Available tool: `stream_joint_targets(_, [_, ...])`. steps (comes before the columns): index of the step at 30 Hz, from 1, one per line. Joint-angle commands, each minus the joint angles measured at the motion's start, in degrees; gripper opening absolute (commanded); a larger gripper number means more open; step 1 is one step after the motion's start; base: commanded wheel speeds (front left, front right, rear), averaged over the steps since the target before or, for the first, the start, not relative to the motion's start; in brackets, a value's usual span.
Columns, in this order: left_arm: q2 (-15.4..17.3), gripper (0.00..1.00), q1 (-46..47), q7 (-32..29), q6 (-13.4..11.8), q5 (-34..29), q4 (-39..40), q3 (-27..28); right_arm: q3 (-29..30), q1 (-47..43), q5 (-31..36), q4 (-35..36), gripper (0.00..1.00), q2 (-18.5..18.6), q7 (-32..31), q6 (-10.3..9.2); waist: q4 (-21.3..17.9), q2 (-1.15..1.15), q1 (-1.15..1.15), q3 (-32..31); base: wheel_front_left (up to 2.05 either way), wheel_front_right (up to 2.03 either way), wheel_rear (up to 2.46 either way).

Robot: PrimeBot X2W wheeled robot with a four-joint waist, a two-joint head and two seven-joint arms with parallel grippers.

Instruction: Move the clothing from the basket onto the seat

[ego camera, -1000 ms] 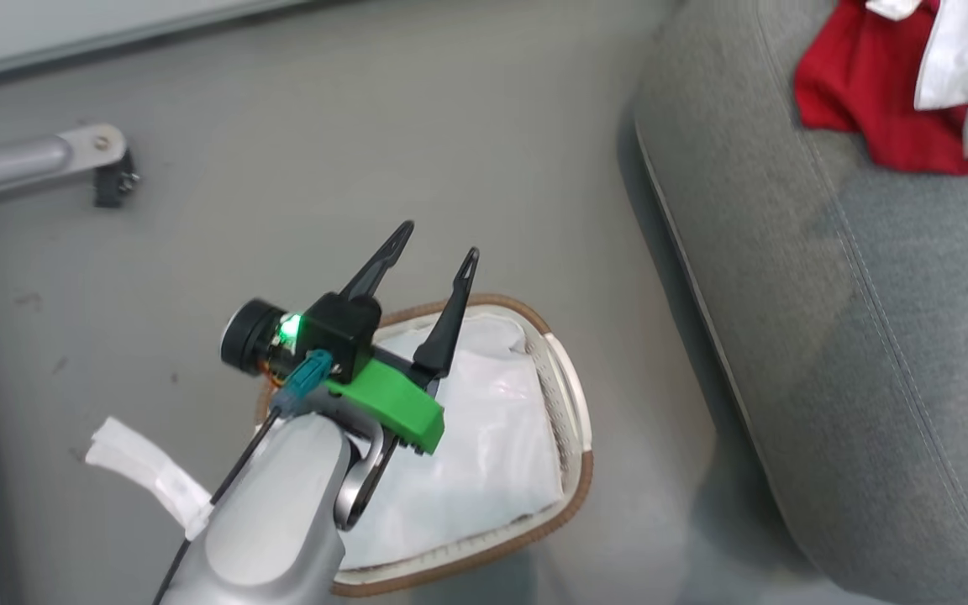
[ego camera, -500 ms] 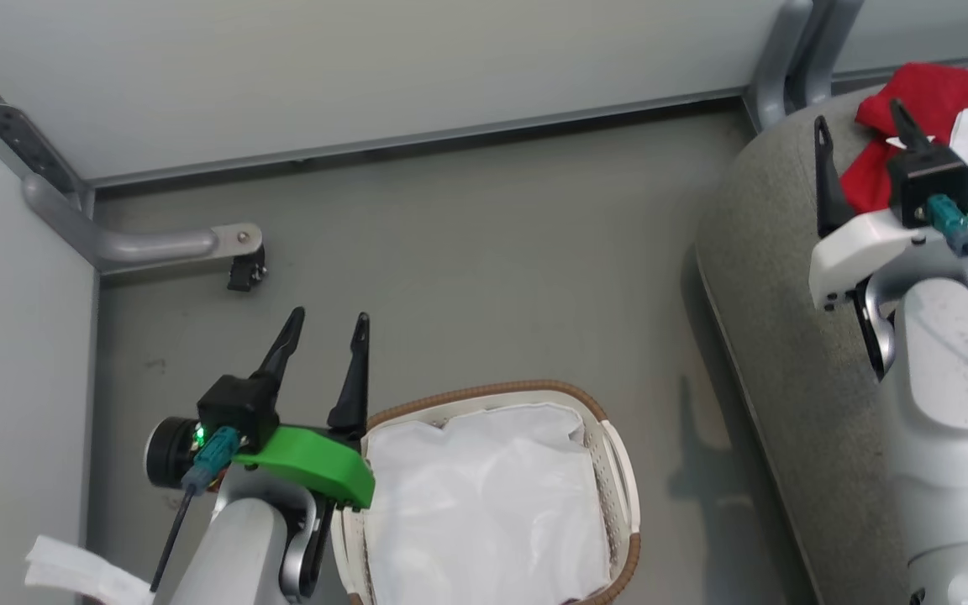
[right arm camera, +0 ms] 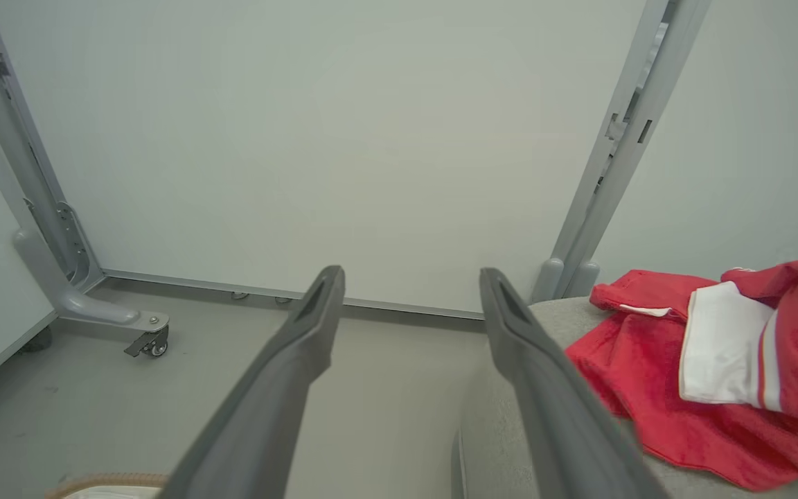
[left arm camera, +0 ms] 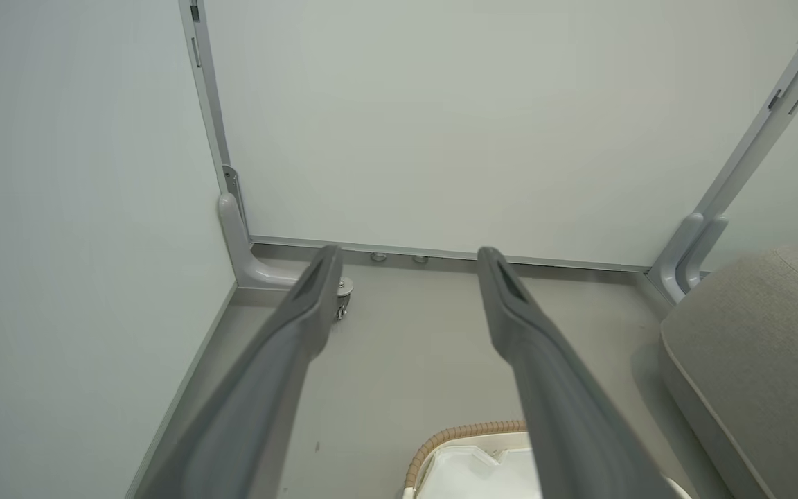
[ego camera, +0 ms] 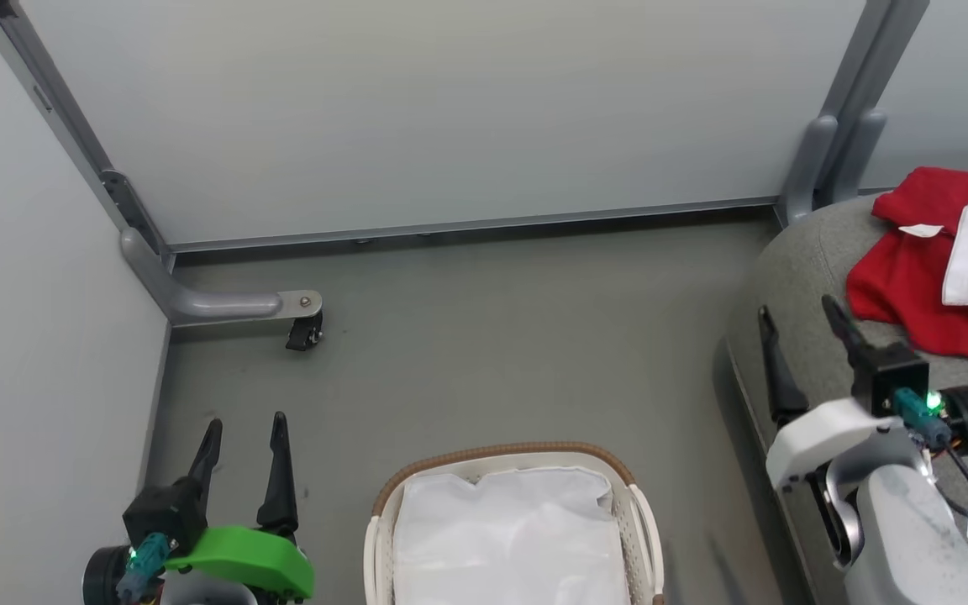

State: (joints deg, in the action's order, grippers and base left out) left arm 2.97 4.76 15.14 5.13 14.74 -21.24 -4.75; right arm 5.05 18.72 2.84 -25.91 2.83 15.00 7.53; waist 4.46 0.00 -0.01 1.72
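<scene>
In the head view, the red jersey [ego camera: 912,286] lay crumpled on the grey seat [ego camera: 795,277], towards its far right and well apart from the basket [ego camera: 501,454] on the floor. As much of the basket as could be seen held its white liner [ego camera: 509,538] and no red cloth. Judging by that, the move itself looked finished and the step in hand was the wrap-up. The next move called for little more than drawing both arms clear without snagging the cloth. The left hand [ego camera: 246,422] hung beside the basket, fingers apart and empty. The right hand [ego camera: 796,307] stood over the seat's near edge, near the jersey but not touching it, also spread and empty.

In the left wrist view, both fingers stood wide apart above bare floor, the basket rim just below them.

In the right wrist view, the spread fingers held nothing. The jersey lay bunched to their right, one white sleeve with striped trim folded over the red.
</scene>
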Motion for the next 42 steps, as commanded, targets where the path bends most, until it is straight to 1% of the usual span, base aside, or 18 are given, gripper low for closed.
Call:
stream_joint_targets(1, [0.0, 1.00, -1.5, 0.0, 0.4, -0.2, 0.3, 0.5, -0.7, -2.2, -0.9, 1.1, 1.00, 0.2, 0.3, -0.08, 0.8, 0.00, 0.01, -0.9, 0.00, 0.00, 0.00])
stream_joint_targets(4, [-0.1, 1.00, -2.8, 0.0, 0.6, -0.3, 0.3, 0.8, -1.9, -5.5, -0.2, 3.5, 1.00, 0.2, 0.3, -0.08, 1.0, 0.00, 0.01, -1.1, 0.00, 0.00, 0.00])
stream_joint_targets(8, [-0.1, 1.00, -4.3, 0.0, 0.7, 0.9, 1.0, 0.5, -2.7, -9.1, -2.3, 5.4, 1.00, 0.2, 0.3, -0.08, 1.2, 0.00, 0.01, -1.4, 0.00, 0.00, 0.00])
stream_joint_targets(15, [-0.1, 1.00, -6.4, 0.0, -0.2, 2.1, 1.8, -1.0, -2.6, -13.0, -6.6, 7.1, 1.00, 0.2, 0.3, -0.08, 1.1, 0.00, 0.01, -1.6, 0.00, 0.00, 0.00])
stream_joint_targets(23, [-0.1, 1.00, -6.9, 0.0, -0.5, 2.3, 1.9, -1.2, -2.6, -14.6, -7.6, 7.5, 1.00, 0.2, 0.3, -0.08, 0.7, 0.00, 0.01, -2.1, 0.00, 0.00, 0.00])
stream_joint_targets(42, [-0.1, 1.00, -6.4, 0.0, -0.7, 2.3, 2.7, -0.7, -1.8, -14.6, -8.6, 6.9, 1.00, 0.2, 0.3, -0.08, 0.3, 0.00, 0.01, -2.4, 0.00, 0.00, 0.00])
